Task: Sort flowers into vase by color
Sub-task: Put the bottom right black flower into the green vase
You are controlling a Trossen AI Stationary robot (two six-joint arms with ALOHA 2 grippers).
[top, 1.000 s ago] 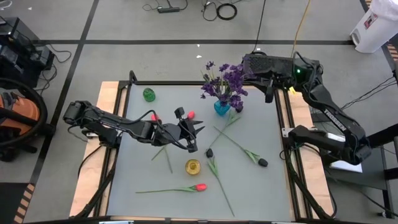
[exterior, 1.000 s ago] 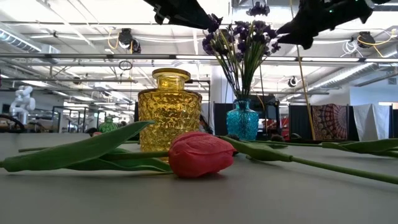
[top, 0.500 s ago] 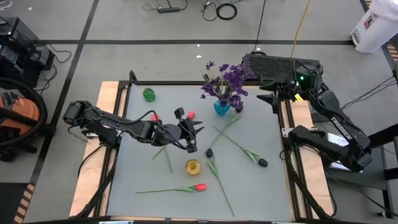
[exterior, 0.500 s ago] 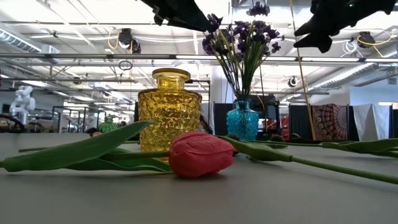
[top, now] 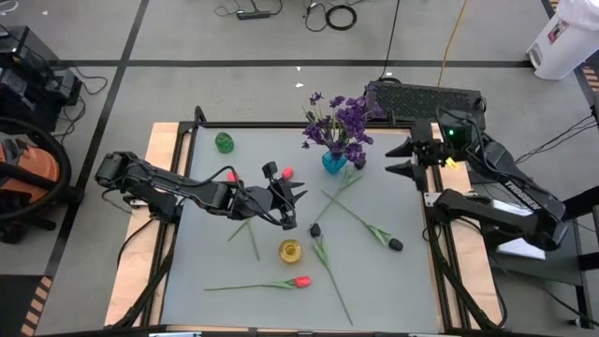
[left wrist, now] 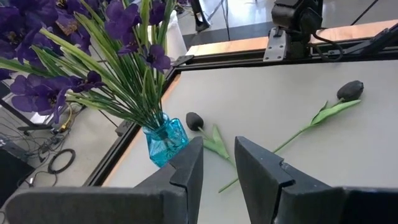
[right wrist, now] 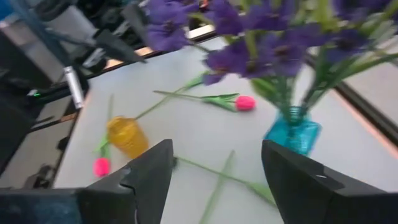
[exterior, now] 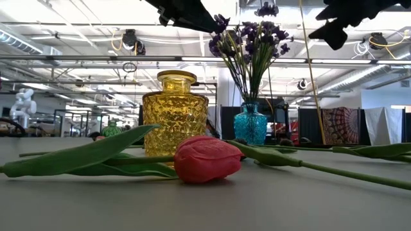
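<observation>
A white plastic container (top: 564, 42) is seen on the floor beyond the table's far right corner. An orange and black vacuum cleaner (top: 28, 173) stands on the floor at the left. Coiled black cables (top: 329, 14) are noted on the floor beyond the table. A patterned hanging (exterior: 341, 126) is observed in the room behind.

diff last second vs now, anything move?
Only the right arm: its right gripper, open and empty, swung back from beside the purple flowers in the blue vase toward the table's right edge, and nearer the front. The left gripper stayed mid-table, open, holding nothing. Yellow vase, green vase and the loose tulips on the table are unchanged.
</observation>
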